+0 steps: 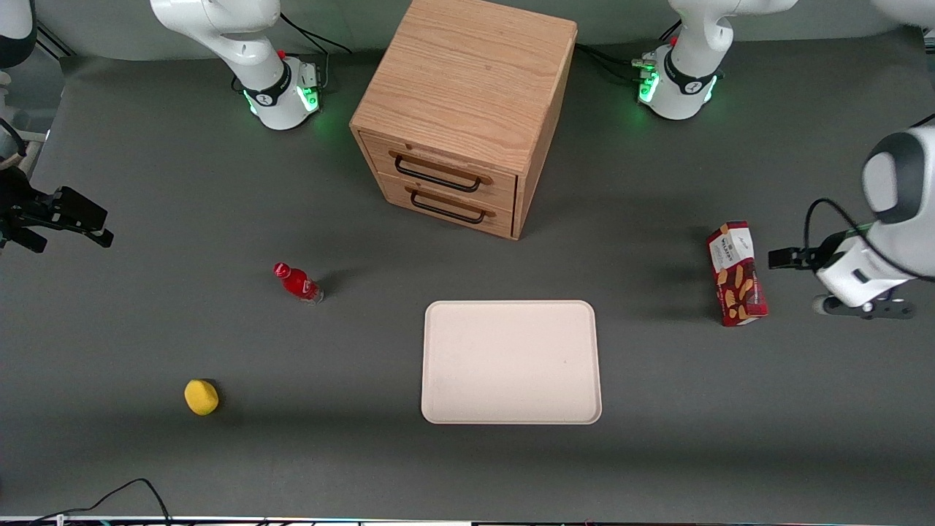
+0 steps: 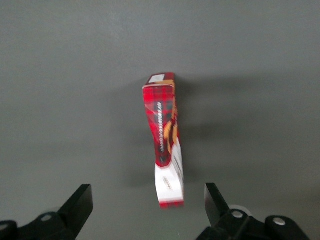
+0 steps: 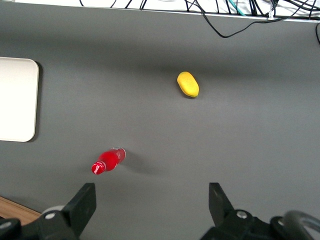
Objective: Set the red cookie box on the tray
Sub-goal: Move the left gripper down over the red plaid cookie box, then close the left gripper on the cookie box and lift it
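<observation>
Tray [image 1: 511, 361]: seen nearest the front camera, nothing on it.
Fingers [image 2: 80, 202]: spread wide, nothing held.
Gripper [image 2: 147, 207]: poised beside the red cookie box [image 1: 736, 273], no contact.
Box: on the table, well apart from the tray.
Progress: nothing done; grasp, carry, placing judged left.

You have the red cookie box [image 1: 737, 273] standing on its long narrow edge on the bench at the right of the front frame, dark red with tan cookie pictures and a white end panel, free of any grip. The hand [image 2: 149, 210] hovers above it, fingers spread wide. Your tray [image 1: 511, 361], cream-white with rounded corners, lies flat at lower centre, well apart from the box.
</observation>
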You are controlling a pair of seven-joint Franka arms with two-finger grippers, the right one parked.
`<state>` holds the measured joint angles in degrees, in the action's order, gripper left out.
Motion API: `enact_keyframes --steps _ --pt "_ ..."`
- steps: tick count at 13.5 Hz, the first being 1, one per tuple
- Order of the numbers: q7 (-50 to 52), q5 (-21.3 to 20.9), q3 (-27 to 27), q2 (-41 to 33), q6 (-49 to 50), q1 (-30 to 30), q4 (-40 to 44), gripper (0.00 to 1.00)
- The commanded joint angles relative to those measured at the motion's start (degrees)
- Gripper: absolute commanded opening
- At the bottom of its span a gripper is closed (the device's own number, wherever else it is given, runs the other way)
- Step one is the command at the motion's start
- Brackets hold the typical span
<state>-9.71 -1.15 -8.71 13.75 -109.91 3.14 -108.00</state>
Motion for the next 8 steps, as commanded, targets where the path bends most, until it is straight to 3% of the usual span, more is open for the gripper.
enact_keyframes --steps 1,5,6,7,8 --pt "-1.7 -0.4 -0.3 -3.6 -11.7 -0.2 -12.3 1.00" --pt "-1.6 3.0 -0.3 -3.4 -28.0 -0.1 -23.2 1.00" --pt "-1.6 3.3 -0.3 -2.9 -31.6 -0.1 -25.0 0.76" --pt "-1.6 3.3 -0.3 -2.3 -33.5 -0.1 -25.7 0.24" --pt "-1.7 3.4 -0.3 -1.7 -33.8 -0.1 -25.7 0.00"
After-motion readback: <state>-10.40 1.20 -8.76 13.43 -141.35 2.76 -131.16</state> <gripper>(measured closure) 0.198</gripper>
